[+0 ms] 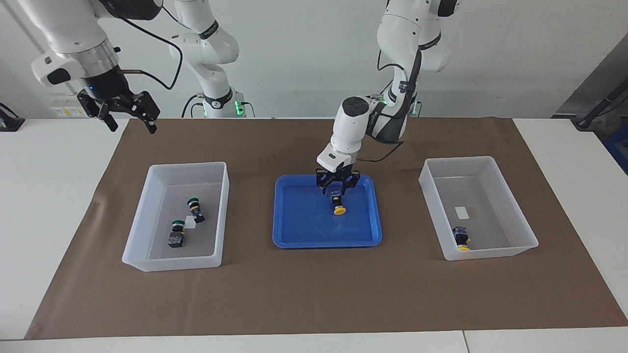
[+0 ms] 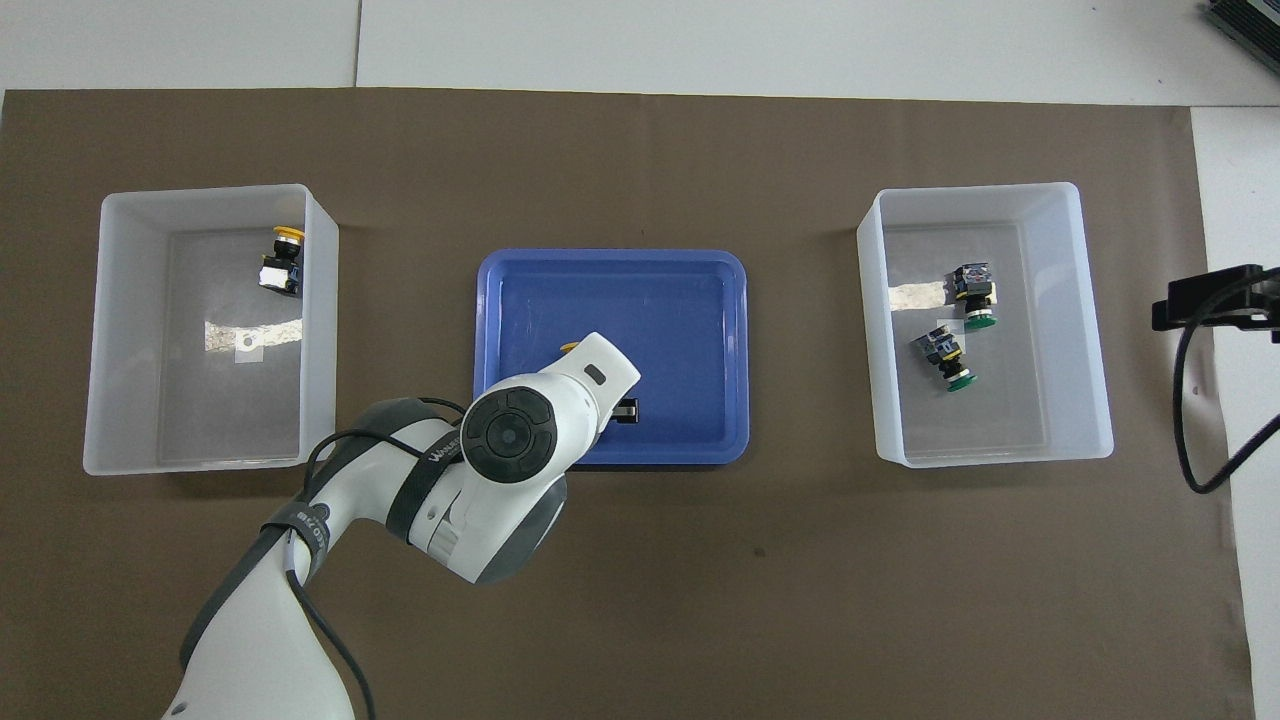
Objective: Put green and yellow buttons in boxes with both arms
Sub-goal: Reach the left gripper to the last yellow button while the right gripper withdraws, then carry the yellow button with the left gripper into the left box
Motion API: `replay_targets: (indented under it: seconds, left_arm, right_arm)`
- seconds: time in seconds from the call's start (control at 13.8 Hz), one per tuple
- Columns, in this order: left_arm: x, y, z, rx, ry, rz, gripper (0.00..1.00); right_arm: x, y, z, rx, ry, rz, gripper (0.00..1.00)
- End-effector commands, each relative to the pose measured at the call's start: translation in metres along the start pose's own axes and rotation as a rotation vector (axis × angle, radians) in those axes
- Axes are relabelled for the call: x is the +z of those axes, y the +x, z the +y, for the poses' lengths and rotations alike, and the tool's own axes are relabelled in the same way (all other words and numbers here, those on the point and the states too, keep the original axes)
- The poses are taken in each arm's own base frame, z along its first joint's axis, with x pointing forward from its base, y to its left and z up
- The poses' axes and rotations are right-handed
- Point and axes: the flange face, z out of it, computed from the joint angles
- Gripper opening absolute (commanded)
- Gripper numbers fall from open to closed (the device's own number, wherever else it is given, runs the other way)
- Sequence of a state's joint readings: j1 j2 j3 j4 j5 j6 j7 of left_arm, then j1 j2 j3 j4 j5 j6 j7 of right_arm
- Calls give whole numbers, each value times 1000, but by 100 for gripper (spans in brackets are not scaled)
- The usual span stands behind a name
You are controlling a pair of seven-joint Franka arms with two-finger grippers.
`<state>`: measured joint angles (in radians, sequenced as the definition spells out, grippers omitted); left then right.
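The left arm (image 1: 392, 63) bends down over the blue tray (image 1: 299, 230), its left gripper (image 1: 336, 192) pointing straight down, closing on a yellow button (image 1: 338, 205) at its body. The right gripper (image 1: 128, 112) waits raised, fingers spread. 1 box (image 1: 142, 235) holds 2 green buttons (image 1: 196, 209); the other box (image 1: 510, 196) holds 1 yellow button (image 1: 461, 238).

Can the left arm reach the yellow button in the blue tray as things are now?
Probably yes. The left gripper is already down over the blue tray, its fingers on either side of the yellow button. The right gripper waits raised near the table's edge.
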<state>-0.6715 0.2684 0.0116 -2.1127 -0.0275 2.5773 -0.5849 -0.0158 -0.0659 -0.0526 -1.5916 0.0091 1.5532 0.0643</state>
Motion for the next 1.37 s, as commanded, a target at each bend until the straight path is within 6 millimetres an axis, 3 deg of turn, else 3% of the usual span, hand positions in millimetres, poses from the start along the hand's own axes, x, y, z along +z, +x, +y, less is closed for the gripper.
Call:
replay_targets:
  seconds: [0.0,0.29,0.51,0.8,1.09,1.3]
  left_arm:
    - [-12,7,-7,-29,-21,24,0]
    - [-73,68,-40,-113,-65,143,0]
    - [-112,116,-101,-179,-53,206,0]
    - [-142,159,-189,-96,15,209,0]
    - [-157,177,-276,-51,66,218,0]
    - [-158,173,-336,20,101,193,0]
  right_arm:
    - [-2,-6,-1,53,-18,-15,100]
    - [-3,-8,-7,51,-9,-16,100]
    - [-1,-7,-7,53,-12,-17,100]
    - [-2,-11,-3,53,-6,-21,100]
    - [-2,-12,-11,38,-3,-21,100]
    - [-2,-12,-11,37,-2,-22,100]
